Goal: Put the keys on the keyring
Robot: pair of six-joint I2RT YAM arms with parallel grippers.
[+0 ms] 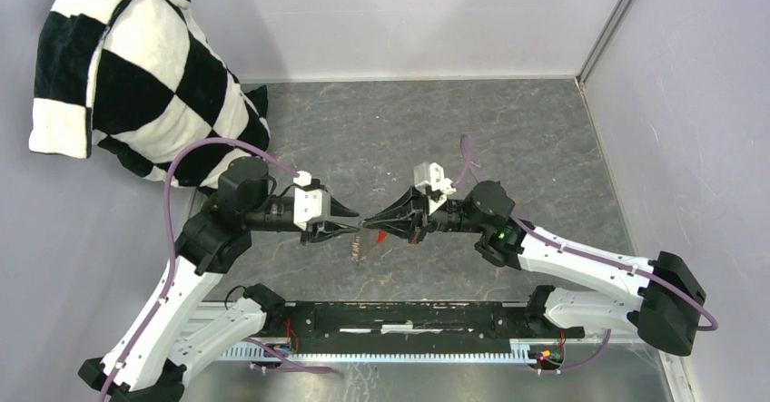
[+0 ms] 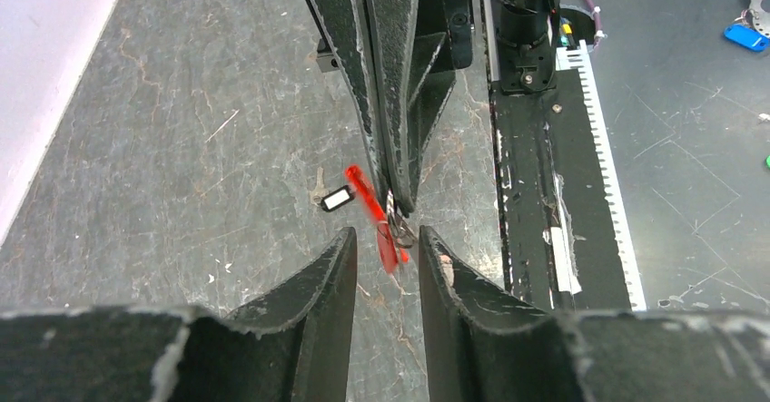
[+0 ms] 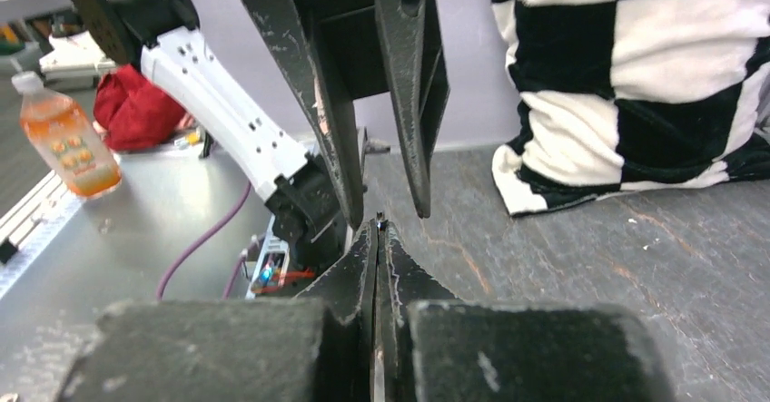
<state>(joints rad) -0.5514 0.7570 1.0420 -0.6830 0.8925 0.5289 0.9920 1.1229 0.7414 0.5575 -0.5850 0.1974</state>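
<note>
Right gripper: jaws pressed together, no gap between the fingertips. In the left wrist view it comes down from the top of the frame. Its tips pinch the thin silvery ring of the keyring just below centre. In the right wrist view a sliver of metal sticks up from between the closed tips at mid-frame.

Left gripper: jaws apart, a narrow gap. Its two fingers rise from the bottom edge of the left wrist view, one on each side of the ring. I cannot tell whether either finger touches it. In the right wrist view these same fingers hang from the top of the frame, spread, straddling my right fingertips.

The red fob slants from just above centre down into the gap between the left fingers. It is blurred and lies just left of the right gripper's tips.

The black-headed key is left of the fob, near it, and shows a white patch on its head. It seems to lie on the grey table, clear of both grippers. I cannot make out a red-headed key apart from the fob.

Top view: both grippers meet tip to tip at centre frame. The keyring dangles just below the meeting point, with a red streak to its right. A black-and-white checkered cloth is at upper left.
</note>
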